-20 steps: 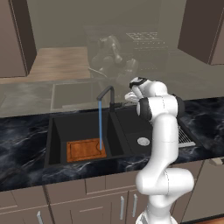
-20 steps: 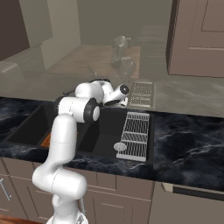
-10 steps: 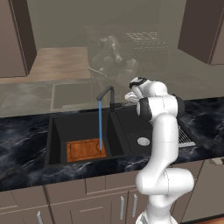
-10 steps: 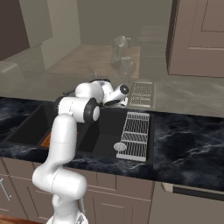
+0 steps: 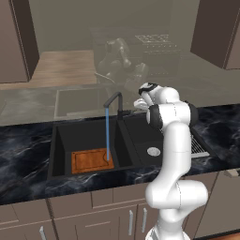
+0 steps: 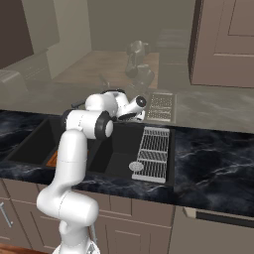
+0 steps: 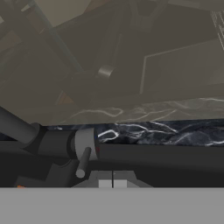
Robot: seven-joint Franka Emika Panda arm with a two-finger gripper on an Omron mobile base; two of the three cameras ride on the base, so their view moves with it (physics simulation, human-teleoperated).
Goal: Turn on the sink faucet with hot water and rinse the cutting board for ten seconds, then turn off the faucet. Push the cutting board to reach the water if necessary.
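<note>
While the water [image 5: 107, 133] ran straight down onto the right end of the board [image 5: 92, 160], which lay flat in the left basin of the sink [image 5: 61, 138] with its long side running left to right, the faucet [image 5: 114, 101] pointed left over it. Further right, the arm was bent over, gripper [image 7: 112, 183] pinched shut on nothing by the faucet base.

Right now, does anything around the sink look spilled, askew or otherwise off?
Nothing stands out. The water falls straight from the faucet onto the cutting board, which lies flat in the sink.
</note>
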